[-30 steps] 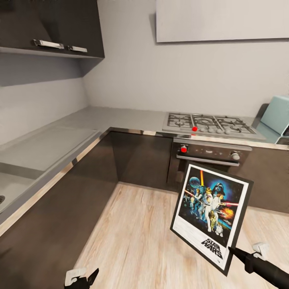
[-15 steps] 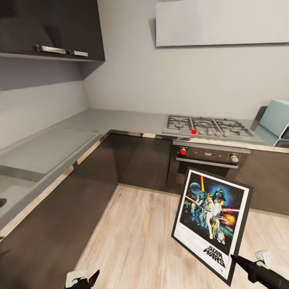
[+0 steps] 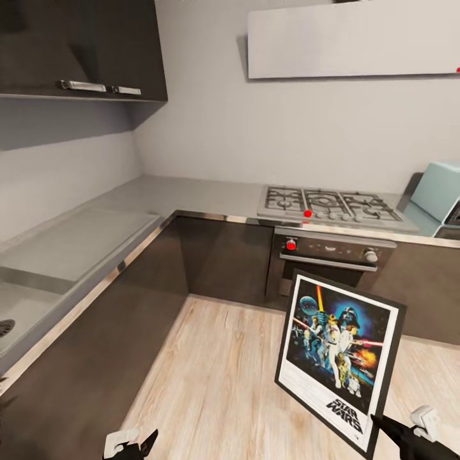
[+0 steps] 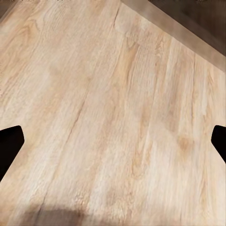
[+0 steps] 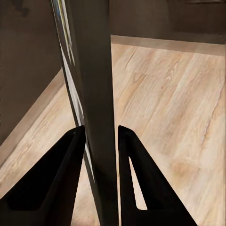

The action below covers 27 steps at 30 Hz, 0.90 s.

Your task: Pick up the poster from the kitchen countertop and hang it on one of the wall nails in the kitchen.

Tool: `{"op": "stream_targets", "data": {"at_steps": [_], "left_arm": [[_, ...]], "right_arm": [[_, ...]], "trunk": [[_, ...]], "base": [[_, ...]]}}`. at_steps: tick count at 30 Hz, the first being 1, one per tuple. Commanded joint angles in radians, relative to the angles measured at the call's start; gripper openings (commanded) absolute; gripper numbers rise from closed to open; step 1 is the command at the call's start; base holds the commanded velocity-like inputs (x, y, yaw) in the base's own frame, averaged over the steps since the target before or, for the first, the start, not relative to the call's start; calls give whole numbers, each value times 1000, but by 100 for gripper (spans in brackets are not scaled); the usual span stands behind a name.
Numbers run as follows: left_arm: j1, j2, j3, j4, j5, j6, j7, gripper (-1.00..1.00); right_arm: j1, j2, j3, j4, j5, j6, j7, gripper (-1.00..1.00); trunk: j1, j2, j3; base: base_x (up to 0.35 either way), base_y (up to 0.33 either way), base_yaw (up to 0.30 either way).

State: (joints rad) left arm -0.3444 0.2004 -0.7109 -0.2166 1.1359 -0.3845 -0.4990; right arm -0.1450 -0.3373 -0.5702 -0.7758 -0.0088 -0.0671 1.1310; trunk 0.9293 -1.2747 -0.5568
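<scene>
Kitchen countertop (image 3: 191,191) well ahead of both grippers, L-shaped, gas hob (image 3: 332,206) set in it, wood floor (image 3: 223,370) below. Poster (image 3: 338,361) upright and slightly tilted, off the counter, pinched at its lower corner by right gripper (image 5: 99,141), fingers (image 5: 70,155) pressed on both faces of the frame edge. Left gripper (image 3: 131,444) low over floor, spread wide, holding nothing.
</scene>
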Motion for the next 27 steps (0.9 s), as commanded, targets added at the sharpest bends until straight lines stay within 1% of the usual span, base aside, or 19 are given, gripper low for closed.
{"op": "stream_targets", "data": {"at_steps": [1, 19, 20, 22, 24, 27], "left_arm": [[-1, 1, -9, 0, 10, -4, -3, 100], [-1, 1, -9, 0, 10, -4, -3, 100], [-1, 1, -9, 0, 10, -4, -3, 100], [-1, 1, -9, 0, 10, -4, -3, 100], [-1, 1, -9, 0, 10, -4, -3, 100], [-1, 1, -9, 0, 10, -4, -3, 100]], "right_arm": [[1, 0, -2, 1, 0, -12, 5, -100], [17, -3, -6, -5, 1, -19, 8, -100], [16, -3, -11, -5, 1, -20, 8, -100], [16, -3, -39, -6, 1, -21, 7, -100], [16, -3, -56, -6, 2, -21, 7, -100], [17, -3, -67, -5, 2, -22, 7, -100]], "trunk": [[-4, 7, 2], [-73, 133, 59], [-77, 140, 62], [-84, 154, 68], [-92, 168, 74], [-104, 189, 84]], "base": [[0, 0, 0], [0, 0, 0], [0, 0, 0], [0, 0, 0], [0, 0, 0], [0, 0, 0]]}}
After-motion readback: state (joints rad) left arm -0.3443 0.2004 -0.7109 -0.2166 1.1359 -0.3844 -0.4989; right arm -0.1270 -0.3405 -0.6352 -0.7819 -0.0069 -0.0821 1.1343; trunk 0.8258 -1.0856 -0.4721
